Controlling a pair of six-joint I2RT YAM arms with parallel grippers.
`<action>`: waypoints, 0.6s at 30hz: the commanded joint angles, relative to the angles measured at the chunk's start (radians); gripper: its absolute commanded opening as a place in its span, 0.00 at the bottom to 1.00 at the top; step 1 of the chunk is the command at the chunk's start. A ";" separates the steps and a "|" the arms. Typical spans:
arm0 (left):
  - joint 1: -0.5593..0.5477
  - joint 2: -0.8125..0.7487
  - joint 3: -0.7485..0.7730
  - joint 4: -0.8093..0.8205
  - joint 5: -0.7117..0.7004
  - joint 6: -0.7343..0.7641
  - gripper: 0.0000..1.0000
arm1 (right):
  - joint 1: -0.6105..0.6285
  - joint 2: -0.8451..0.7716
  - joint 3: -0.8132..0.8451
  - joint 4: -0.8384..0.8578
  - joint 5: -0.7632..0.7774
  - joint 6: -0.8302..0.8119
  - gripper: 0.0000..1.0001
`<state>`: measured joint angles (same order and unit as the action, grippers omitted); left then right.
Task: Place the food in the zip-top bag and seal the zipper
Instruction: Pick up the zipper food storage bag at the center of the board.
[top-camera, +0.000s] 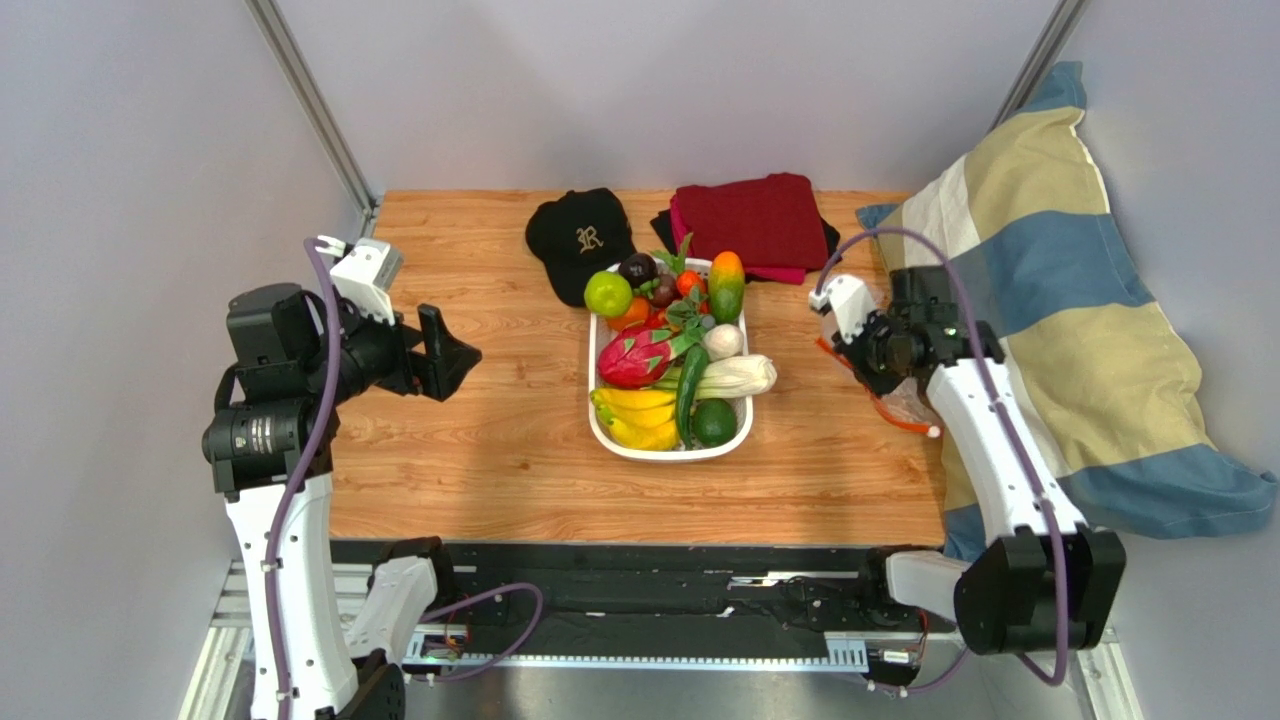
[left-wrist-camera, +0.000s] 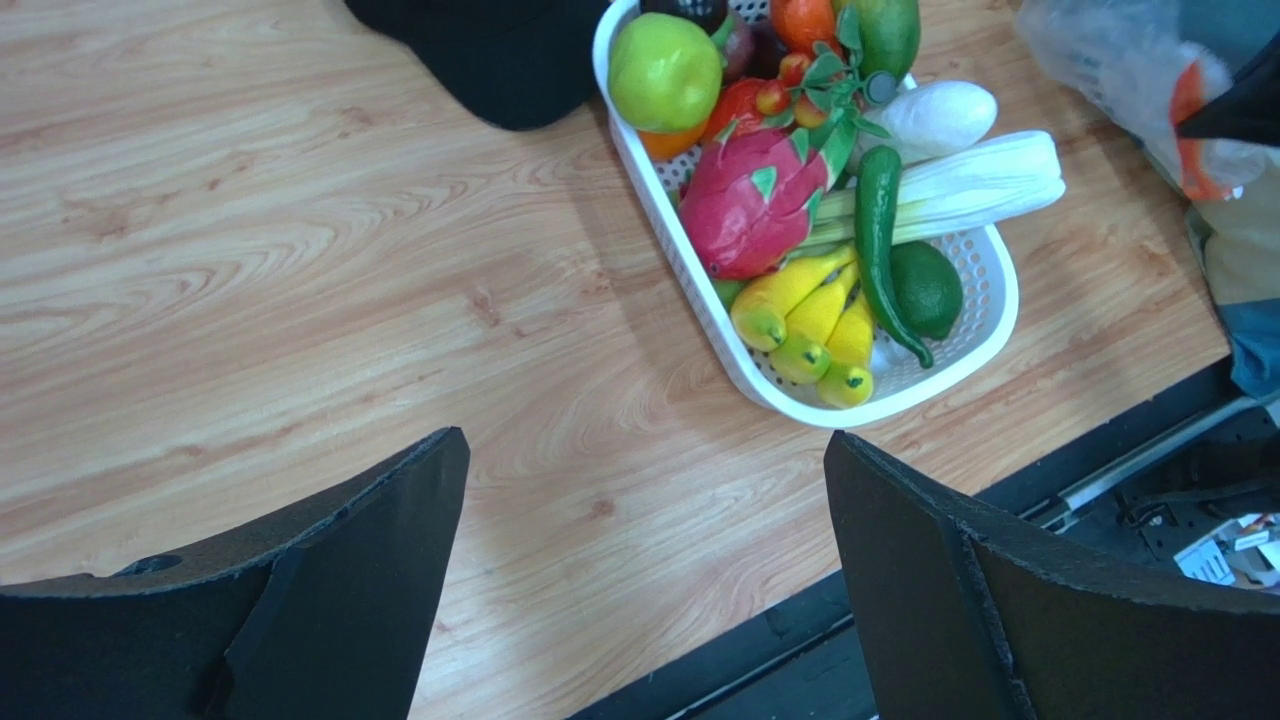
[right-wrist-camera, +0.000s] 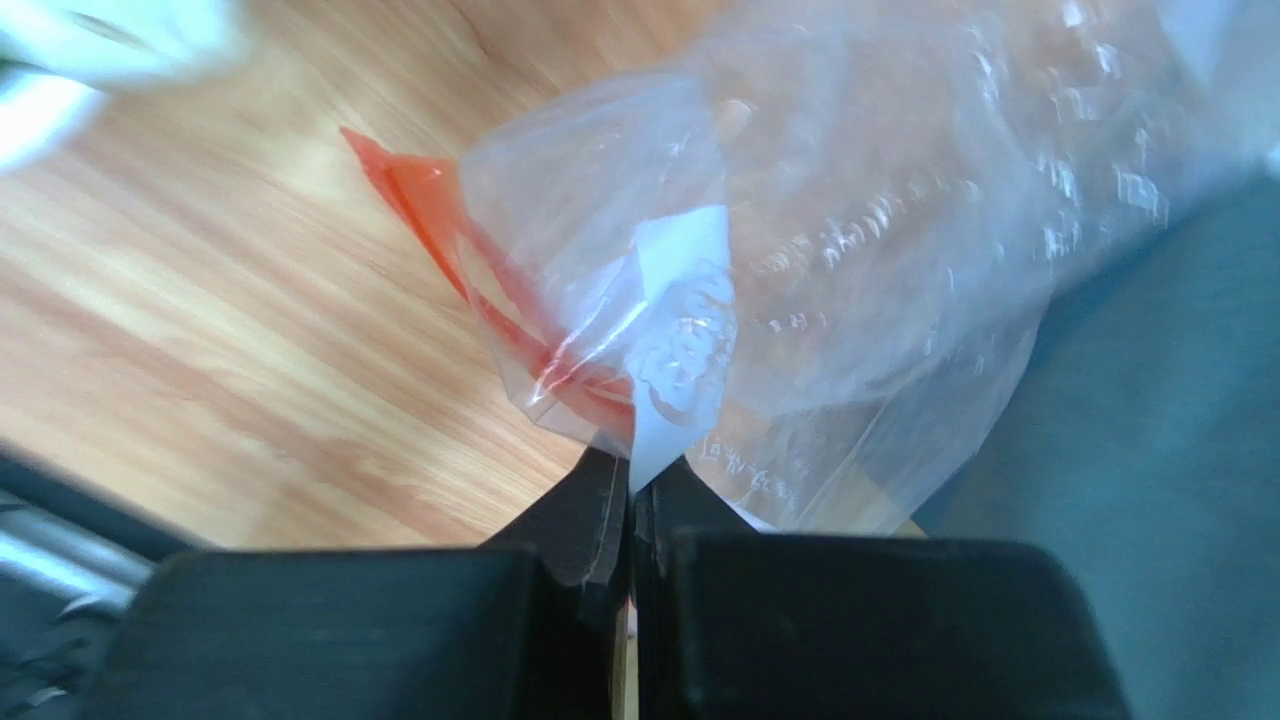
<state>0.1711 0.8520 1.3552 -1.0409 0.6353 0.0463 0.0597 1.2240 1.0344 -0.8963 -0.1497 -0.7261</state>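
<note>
The food lies in a white slotted basket (top-camera: 604, 429) at the table's middle: a pink dragon fruit (top-camera: 634, 357), a round green fruit (top-camera: 607, 293), an orange-green mango (top-camera: 727, 284) and a small dark fruit (top-camera: 639, 269). The dragon fruit (left-wrist-camera: 747, 198) and green fruit (left-wrist-camera: 663, 71) also show in the left wrist view. My right gripper (right-wrist-camera: 631, 477) is shut on the clear zip-top bag (right-wrist-camera: 842, 225), pinching its edge beside the red zipper (right-wrist-camera: 451, 240) at the table's right edge. My left gripper (left-wrist-camera: 646, 563) is open and empty, raised over bare wood left of the basket.
Yellow bananas (top-camera: 637, 416), white-stemmed greens (top-camera: 738, 377) and other vegetables share the basket. A black cap (top-camera: 579, 237) and folded red cloth (top-camera: 751, 219) lie at the back. A striped pillow (top-camera: 1082, 323) leans at the right.
</note>
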 joint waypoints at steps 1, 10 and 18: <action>0.007 -0.013 0.036 0.058 0.062 -0.010 0.97 | 0.002 -0.080 0.268 -0.254 -0.302 0.079 0.00; 0.007 -0.068 0.027 0.059 0.241 0.081 0.93 | 0.127 0.003 0.570 -0.371 -0.758 0.357 0.00; 0.005 -0.100 0.044 -0.005 0.219 0.095 0.90 | 0.317 0.046 0.515 0.326 -0.886 1.081 0.00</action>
<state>0.1715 0.7597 1.3685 -1.0302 0.8307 0.1173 0.2634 1.2545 1.5742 -1.0229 -0.9329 -0.1085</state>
